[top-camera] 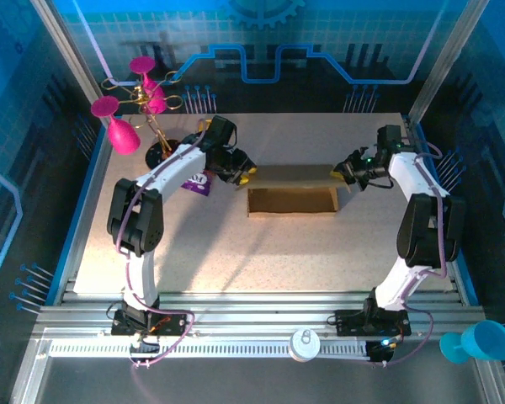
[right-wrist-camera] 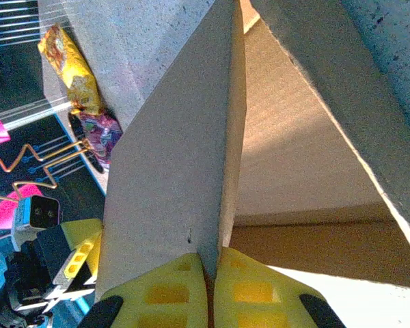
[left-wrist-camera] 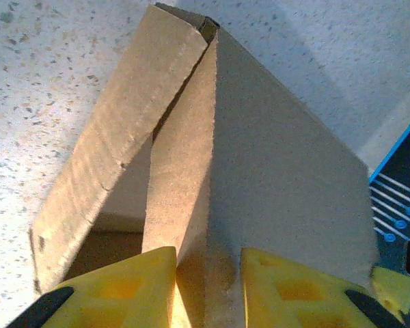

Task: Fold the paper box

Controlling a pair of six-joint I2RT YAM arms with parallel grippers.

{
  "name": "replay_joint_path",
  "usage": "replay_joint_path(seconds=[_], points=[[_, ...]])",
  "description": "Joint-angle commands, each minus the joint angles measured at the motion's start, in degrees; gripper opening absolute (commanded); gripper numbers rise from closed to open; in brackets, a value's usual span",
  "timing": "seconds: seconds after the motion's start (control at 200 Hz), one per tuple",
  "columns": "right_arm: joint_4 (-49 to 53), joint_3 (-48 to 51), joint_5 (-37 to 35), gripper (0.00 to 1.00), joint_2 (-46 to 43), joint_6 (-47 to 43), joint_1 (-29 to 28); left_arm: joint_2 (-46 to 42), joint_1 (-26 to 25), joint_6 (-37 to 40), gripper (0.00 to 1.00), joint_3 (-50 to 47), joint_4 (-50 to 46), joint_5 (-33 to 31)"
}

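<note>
The brown paper box point(top-camera: 292, 202) lies mid-table with its shallow tray open upward and its long back panel point(top-camera: 295, 174) raised. At the panel's left end is my left gripper point(top-camera: 242, 172). In the left wrist view its yellow fingers point(left-wrist-camera: 123, 290) stand apart around the corner where a side flap meets the panel point(left-wrist-camera: 280, 157), so this left gripper point(left-wrist-camera: 208, 287) is open, not pinching. My right gripper point(top-camera: 347, 172) is at the panel's right end. In the right wrist view the right gripper point(right-wrist-camera: 210, 287) is shut on the panel's edge point(right-wrist-camera: 171, 157).
A purple snack packet point(top-camera: 198, 181) lies under the left arm, and a yellow packet point(right-wrist-camera: 72, 68) lies beyond it. Pink glasses point(top-camera: 122, 135) on a wire stand point(top-camera: 156, 126) occupy the back left. A blue cup point(top-camera: 480, 341) sits off the table's near right.
</note>
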State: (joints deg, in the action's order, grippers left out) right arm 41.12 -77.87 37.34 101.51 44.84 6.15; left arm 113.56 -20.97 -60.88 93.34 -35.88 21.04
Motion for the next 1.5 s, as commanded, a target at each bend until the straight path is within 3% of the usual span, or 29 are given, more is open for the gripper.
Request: replay_joint_path(seconds=[0.0, 0.625, 1.156, 1.496], points=[[4.4, 0.5, -1.5, 0.03, 1.5, -5.8, -1.2, 0.5, -0.5, 4.1, 0.31, -1.9, -1.1, 0.0], [14.9, -3.0, -12.8, 0.14, 2.9, -17.9, -3.7, -3.9, -1.9, 8.9, 0.36, -10.2, -2.1, -4.2], [22.6, -7.7, -25.0, 0.43, -0.3, -24.6, -6.5, -4.3, -3.0, 9.8, 0.34, -15.6, 0.8, -6.5], [17.7, -3.1, -17.5, 0.51, -0.2, -26.6, -6.1, -6.2, -3.3, 12.0, 0.34, -15.1, 0.6, -7.8]])
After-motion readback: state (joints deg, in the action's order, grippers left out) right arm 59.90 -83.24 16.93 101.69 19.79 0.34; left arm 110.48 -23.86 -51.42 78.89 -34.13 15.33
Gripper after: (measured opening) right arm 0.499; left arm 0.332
